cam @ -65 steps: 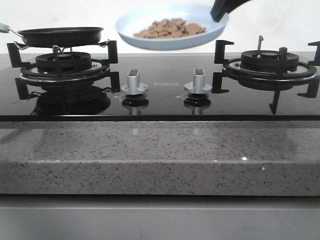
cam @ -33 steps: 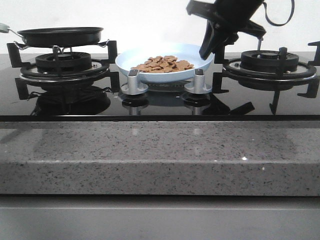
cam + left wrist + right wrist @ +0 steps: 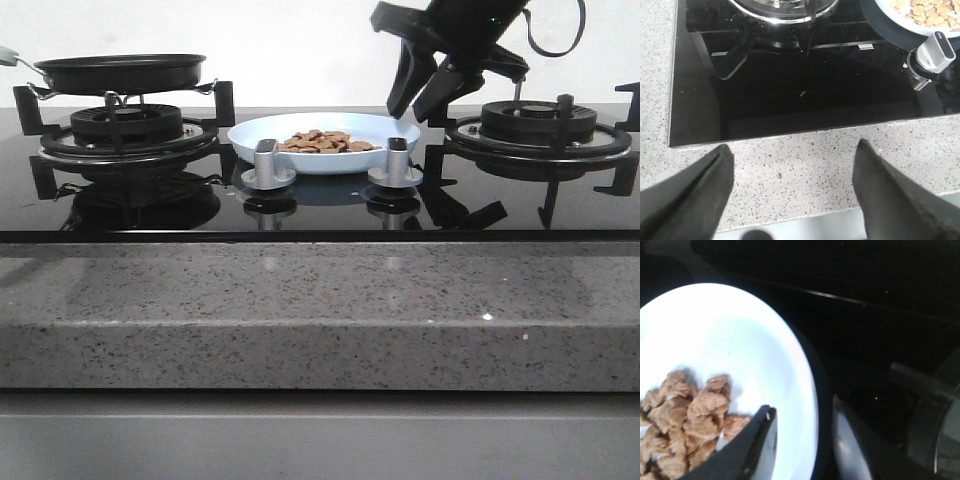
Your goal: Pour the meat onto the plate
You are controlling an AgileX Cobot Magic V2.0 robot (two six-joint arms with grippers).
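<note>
We see plate (image 3: 325, 131) level on black hob (image 3: 320, 205) between two burners, rim up, just behind two silver knobs (image 3: 268, 165). Plate round, no long axis we can name. Meat (image 3: 322, 142) heaped in plate centre. Right gripper (image 3: 420, 100) above plate's right rim, fingers spread apart, holding nothing; in right wrist view one finger over plate interior near meat, other outside rim. Left gripper (image 3: 790, 192) wide open, empty, over granite counter (image 3: 805, 160). Black pan (image 3: 120, 72) on left burner.
</note>
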